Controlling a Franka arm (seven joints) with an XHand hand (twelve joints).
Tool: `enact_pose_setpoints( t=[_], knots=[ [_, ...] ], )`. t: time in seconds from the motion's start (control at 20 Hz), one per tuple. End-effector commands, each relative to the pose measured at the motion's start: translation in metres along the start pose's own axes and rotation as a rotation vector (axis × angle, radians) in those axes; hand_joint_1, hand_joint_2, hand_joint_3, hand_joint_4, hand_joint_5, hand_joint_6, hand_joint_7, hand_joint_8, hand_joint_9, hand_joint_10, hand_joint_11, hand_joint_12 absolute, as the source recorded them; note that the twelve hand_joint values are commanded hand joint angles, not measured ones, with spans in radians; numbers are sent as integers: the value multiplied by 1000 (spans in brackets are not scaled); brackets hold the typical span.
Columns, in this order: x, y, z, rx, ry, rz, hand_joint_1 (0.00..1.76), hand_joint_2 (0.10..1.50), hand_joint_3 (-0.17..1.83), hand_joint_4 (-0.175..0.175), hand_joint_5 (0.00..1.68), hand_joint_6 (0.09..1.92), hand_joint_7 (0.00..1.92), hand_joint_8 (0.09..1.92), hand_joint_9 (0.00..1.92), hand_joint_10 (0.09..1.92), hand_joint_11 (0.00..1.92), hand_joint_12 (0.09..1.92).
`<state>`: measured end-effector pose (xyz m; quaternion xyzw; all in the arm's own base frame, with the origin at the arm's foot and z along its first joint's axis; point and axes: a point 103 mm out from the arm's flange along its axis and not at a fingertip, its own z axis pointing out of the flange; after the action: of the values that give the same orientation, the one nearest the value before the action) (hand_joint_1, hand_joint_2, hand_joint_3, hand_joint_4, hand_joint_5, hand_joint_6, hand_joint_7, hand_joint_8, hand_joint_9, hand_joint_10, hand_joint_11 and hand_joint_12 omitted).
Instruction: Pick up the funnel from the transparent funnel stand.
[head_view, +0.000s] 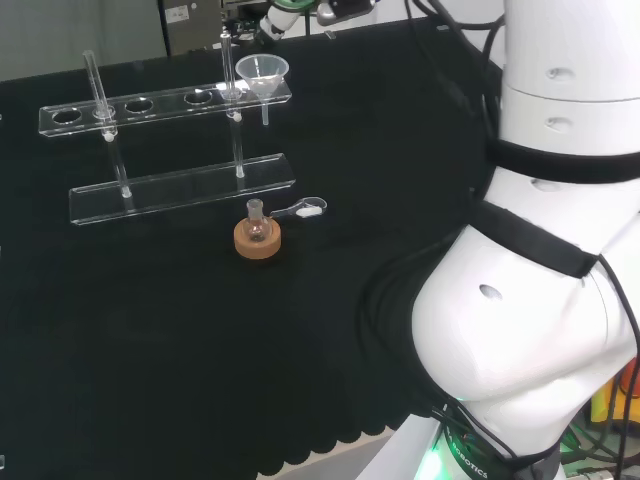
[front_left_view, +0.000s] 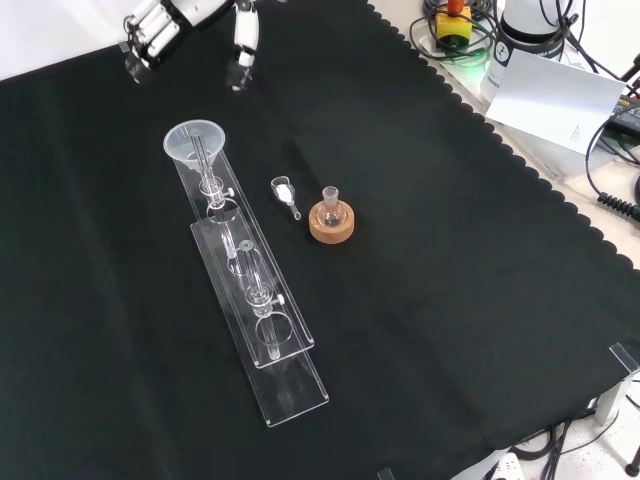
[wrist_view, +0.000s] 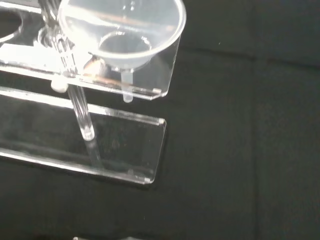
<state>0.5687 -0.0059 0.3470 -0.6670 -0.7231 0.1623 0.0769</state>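
A clear funnel (head_view: 262, 72) sits in the end hole of the transparent stand's top shelf (head_view: 150, 103), its stem hanging through. In the front view the funnel (front_left_view: 195, 140) is at the stand's far end (front_left_view: 262, 322). The hand (front_left_view: 157, 22) hovers above and beyond the funnel near that view's top edge, its fingers (front_left_view: 243, 45) straight and spread, touching nothing. In the head view the hand (head_view: 283, 17) is just behind the funnel. The wrist view looks down on the funnel (wrist_view: 122, 30) and the stand's base plate (wrist_view: 125, 150).
A small round flask on a cork ring (head_view: 258, 238) (front_left_view: 330, 222) stands in front of the stand. A small scoop with white powder (head_view: 305, 209) (front_left_view: 284, 190) lies beside it. A thin glass tube (head_view: 97, 82) stands in the stand. The cloth's scalloped edge (front_left_view: 520, 120) runs along the right.
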Motion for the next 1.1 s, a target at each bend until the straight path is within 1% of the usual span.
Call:
enact_pose_setpoints(
  t=[0.05, 0.15, 0.4, 0.9, 0.95, 1.0, 1.1],
  knots=[
    [9, 6, 8, 63, -43, -7, 577, 795, 240, 1, 86, 87, 0, 413, 158, 707, 0, 1355],
    [10, 8, 10, 82, -39, -7, 577, 785, 245, -1, 68, 87, 0, 393, 148, 717, 0, 1368],
    [11, 10, 14, 105, -23, -23, 565, 752, 251, -7, 3, 87, 0, 247, 130, 765, 0, 1436],
    [21, 27, 24, 136, -60, -42, 562, 738, 253, -15, 0, 87, 0, 218, 140, 803, 46, 1465],
    [22, 29, 26, 139, -64, 11, 563, 737, 253, -14, 0, 87, 0, 208, 134, 806, 50, 1461],
    [23, 30, 27, 140, -70, 10, 566, 736, 252, -13, 0, 87, 0, 193, 126, 809, 54, 1457],
    [24, 33, 29, 149, -72, -13, 574, 733, 250, -12, 0, 87, 0, 150, 106, 814, 61, 1449]
  ],
)
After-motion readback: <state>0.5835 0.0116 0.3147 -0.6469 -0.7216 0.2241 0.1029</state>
